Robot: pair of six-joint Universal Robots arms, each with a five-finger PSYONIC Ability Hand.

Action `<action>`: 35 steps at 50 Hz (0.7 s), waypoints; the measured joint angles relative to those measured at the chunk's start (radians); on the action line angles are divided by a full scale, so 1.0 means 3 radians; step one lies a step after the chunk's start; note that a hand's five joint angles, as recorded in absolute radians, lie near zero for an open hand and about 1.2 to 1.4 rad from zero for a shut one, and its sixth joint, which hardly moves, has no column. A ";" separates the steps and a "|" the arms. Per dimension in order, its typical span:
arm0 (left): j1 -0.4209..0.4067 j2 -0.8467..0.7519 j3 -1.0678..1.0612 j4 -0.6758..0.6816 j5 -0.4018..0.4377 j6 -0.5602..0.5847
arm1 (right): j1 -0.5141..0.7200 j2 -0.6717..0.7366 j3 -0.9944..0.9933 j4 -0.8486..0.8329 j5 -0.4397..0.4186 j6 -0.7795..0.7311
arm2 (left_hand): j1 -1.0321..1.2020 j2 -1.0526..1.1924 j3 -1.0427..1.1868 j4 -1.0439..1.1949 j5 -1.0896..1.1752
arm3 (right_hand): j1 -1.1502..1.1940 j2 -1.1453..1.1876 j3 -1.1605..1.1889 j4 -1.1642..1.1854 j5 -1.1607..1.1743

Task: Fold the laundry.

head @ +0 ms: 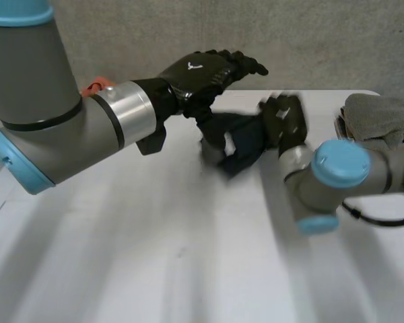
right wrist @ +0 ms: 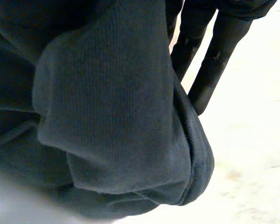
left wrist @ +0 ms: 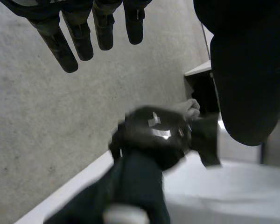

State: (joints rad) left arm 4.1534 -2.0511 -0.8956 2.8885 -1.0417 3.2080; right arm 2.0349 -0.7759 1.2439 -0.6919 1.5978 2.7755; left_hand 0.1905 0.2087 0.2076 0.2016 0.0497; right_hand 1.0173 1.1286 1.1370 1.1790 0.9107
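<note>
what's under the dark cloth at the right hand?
Bare white table shows below the dark cloth. The cloth is bunched against the right hand, hiding its palm. Whether anything else lies beneath the bundle cannot be seen.

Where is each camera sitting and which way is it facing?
Head view: behind the arms, looking down at the white table; both arms, left hand and right hand show.
Left wrist view: along its straight fingers toward the right hand gripping the dark knit cloth.
Right wrist view: along its fingers, close on that cloth.
All three share the cloth.
</note>
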 measured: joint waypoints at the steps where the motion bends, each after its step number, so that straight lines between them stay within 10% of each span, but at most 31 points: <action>1: 0.0006 0.0016 0.0002 0.0002 -0.0001 -0.0002 | -0.0031 -0.0008 -0.0051 -0.0002 0.0002 0.0024 | 0.0000 0.0000 0.0000 0.0000 0.0000 | 0.0000 0.0000 0.0000 0.0003 0.0001; 14: 0.0097 0.0241 0.0109 0.0078 -0.0002 -0.0149 | -0.1047 -0.0001 -0.1503 0.0196 -0.0071 0.0609 | 0.0000 0.0000 0.0000 0.0000 0.0000 | 0.0000 0.0000 0.0000 0.0015 0.0001; 35: 0.0087 0.0066 -0.0109 0.0170 0.0031 -0.0162 | -0.2427 0.1297 -0.1951 0.0429 -0.1613 0.0527 | 0.0000 0.0000 0.0000 0.0000 0.0000 | 0.0000 0.0000 0.0009 0.0016 0.0108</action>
State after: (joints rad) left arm 4.1794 -2.0314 -0.9284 2.9394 -1.0323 3.1595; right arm 1.3068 -0.3867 0.6588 -0.5632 1.1140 2.9336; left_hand 0.1905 0.2086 0.2076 0.2015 0.0497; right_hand 1.0172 1.1287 1.1397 1.1838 0.9429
